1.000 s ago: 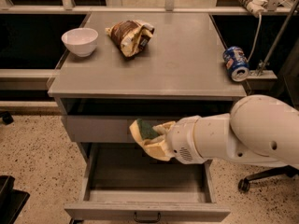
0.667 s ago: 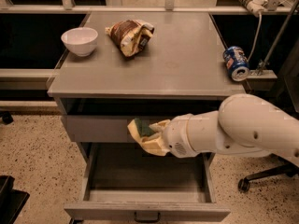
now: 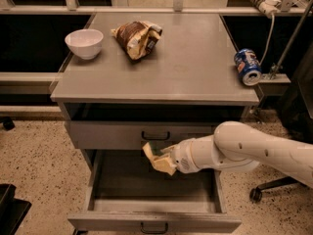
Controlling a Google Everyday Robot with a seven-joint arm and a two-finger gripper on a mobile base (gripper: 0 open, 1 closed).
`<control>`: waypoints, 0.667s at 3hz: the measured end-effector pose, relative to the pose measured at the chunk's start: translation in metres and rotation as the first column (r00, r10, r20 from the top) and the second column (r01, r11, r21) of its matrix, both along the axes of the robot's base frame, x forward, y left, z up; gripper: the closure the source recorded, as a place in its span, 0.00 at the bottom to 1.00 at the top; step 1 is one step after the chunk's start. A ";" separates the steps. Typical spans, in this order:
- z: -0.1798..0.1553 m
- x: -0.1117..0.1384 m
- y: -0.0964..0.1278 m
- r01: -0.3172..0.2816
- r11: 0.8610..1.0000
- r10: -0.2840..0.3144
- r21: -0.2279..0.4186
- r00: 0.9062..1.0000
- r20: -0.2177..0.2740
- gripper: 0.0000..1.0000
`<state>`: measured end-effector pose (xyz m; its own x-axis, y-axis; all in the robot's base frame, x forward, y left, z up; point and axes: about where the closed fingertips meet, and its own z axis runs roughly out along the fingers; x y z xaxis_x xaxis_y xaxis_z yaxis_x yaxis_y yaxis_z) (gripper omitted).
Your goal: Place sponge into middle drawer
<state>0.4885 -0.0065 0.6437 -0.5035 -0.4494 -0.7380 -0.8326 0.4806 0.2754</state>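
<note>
My gripper (image 3: 159,158) reaches in from the right, over the open middle drawer (image 3: 122,185). It is shut on the sponge (image 3: 155,150), whose dark green face shows between the pale yellow fingers (image 3: 164,164). The sponge hangs above the drawer's grey floor, near the back, just below the shut second-tier drawer (image 3: 98,135) and its black handle (image 3: 155,136). The open drawer's own black handle (image 3: 153,227) is at the bottom edge.
On the cabinet top (image 3: 195,67) are a white bowl (image 3: 84,43) at the left, a brown and yellow snack bag (image 3: 137,37) in the middle back, and a blue can (image 3: 247,66) lying at the right edge. A chair base (image 3: 264,190) stands on the floor right.
My gripper with the sponge has moved down and a little forward, from in front of the second-tier drawer to lower over the open drawer. My arm has dropped lower.
</note>
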 end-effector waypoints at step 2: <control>-0.049 -0.001 -0.018 0.082 0.997 -0.082 0.002 0.991 -0.101 1.00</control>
